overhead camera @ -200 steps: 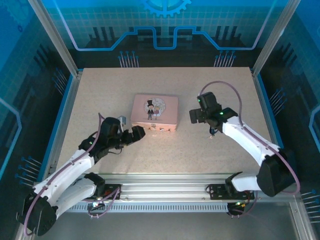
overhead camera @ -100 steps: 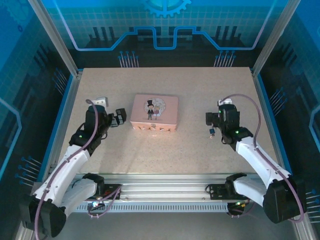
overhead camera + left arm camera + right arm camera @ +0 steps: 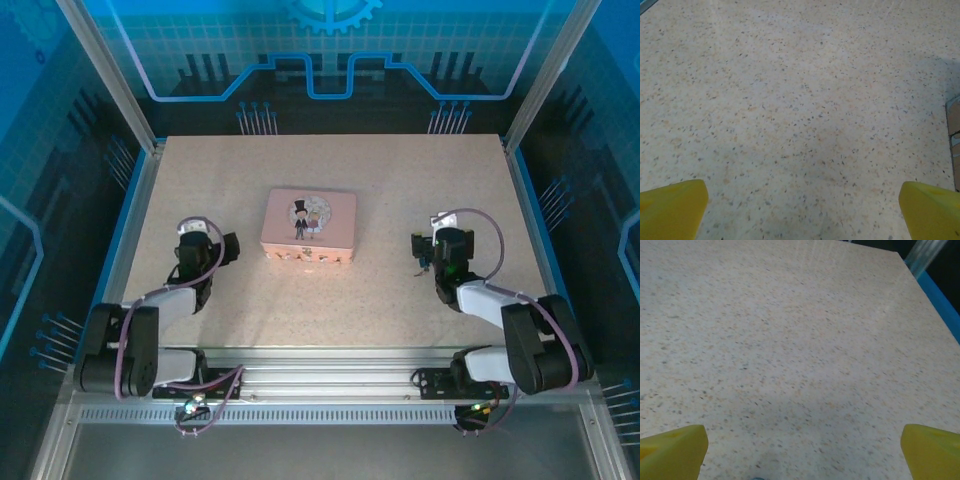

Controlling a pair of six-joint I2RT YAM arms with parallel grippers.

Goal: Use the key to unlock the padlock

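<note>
Left tool (image 3: 802,210) and right tool (image 3: 802,450) both released and empty, with the padlock (image 3: 421,265) right of the middle of the surface (image 3: 330,310), just beside the right tool; the grasp probably goes best with the spread jaws centred over its body before closing.

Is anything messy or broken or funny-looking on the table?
Nothing stands out. The pink tin lies flat and closed on the table, and nothing is spilled. The left gripper and right gripper are open and empty over speckled tabletop.
</note>
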